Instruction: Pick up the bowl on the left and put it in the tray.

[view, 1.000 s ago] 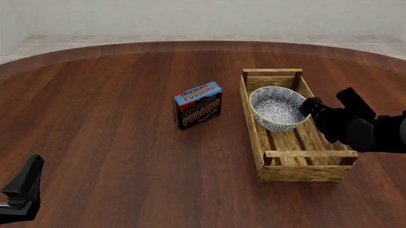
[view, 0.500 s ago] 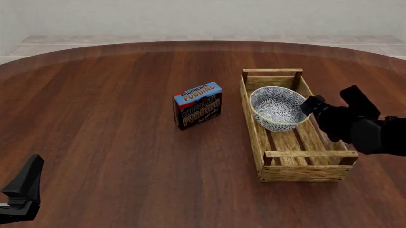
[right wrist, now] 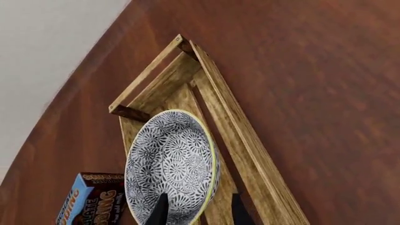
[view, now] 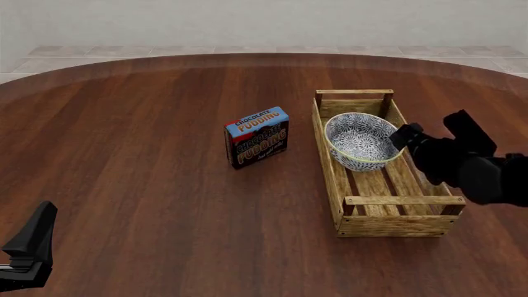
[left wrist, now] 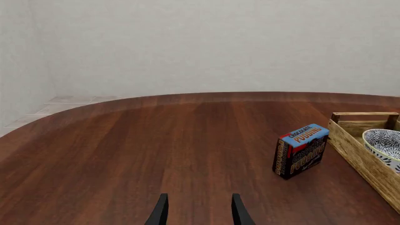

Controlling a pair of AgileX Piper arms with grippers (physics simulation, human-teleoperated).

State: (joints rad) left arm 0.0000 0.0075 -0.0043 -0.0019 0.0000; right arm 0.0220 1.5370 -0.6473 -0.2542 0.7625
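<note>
The blue-and-white bowl (view: 361,141) lies tilted inside the far half of the wooden tray (view: 396,201), leaning against its left side. My right gripper (view: 427,127) hovers over the tray's right wall, just right of the bowl, and is open. In the right wrist view the bowl (right wrist: 172,164) fills the tray's (right wrist: 237,122) end, and its yellowish rim runs between my right gripper's (right wrist: 198,212) spread fingers. My left gripper (view: 37,226) rests open at the near left table edge, far from both. Its wrist view shows the left gripper (left wrist: 198,211) holding nothing, with the bowl (left wrist: 384,143) and tray (left wrist: 359,154) at the frame's edge.
A blue chocolate pudding box (view: 257,137) stands upright left of the tray, also seen as the box (left wrist: 301,150) in the left wrist view and the box (right wrist: 91,199) in the right wrist view. The round dark wooden table (view: 148,161) stretches wide on the left.
My right gripper has drawn back slightly to the right, away from the bowl. The bowl stays put in the tray. The left arm has not moved.
</note>
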